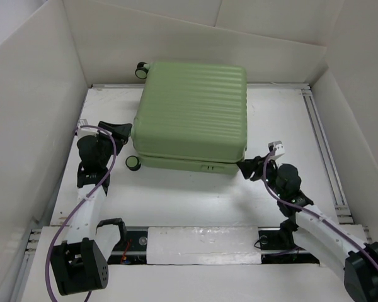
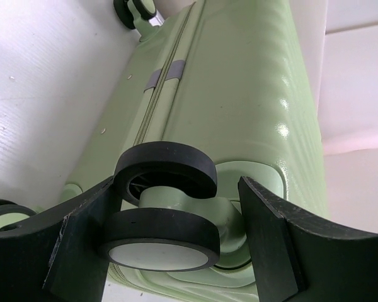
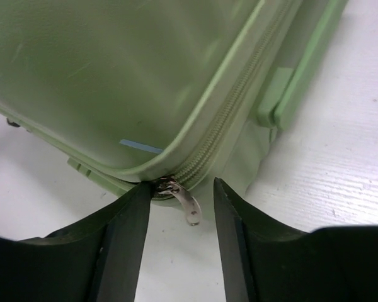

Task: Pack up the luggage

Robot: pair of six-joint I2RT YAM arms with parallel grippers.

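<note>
Luggage closed, flat, table 12 o'clock. Left gripper at its 9 o'clock, jaws wide around wheel. Right gripper at 5 o'clock corner, jaws parted, zipper pull between them, not pinched.

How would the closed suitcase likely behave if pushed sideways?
The luggage lies flat on its shell, so it would probably slide rather than roll. Its ribbed shell looks stiff. The wheel inside the left gripper may swivel.

Our luggage lies flat toward the back of the counter. Our left jaws flank a wheel at its left side, and our right jaws flank the zipper pull at its near-right corner.
</note>
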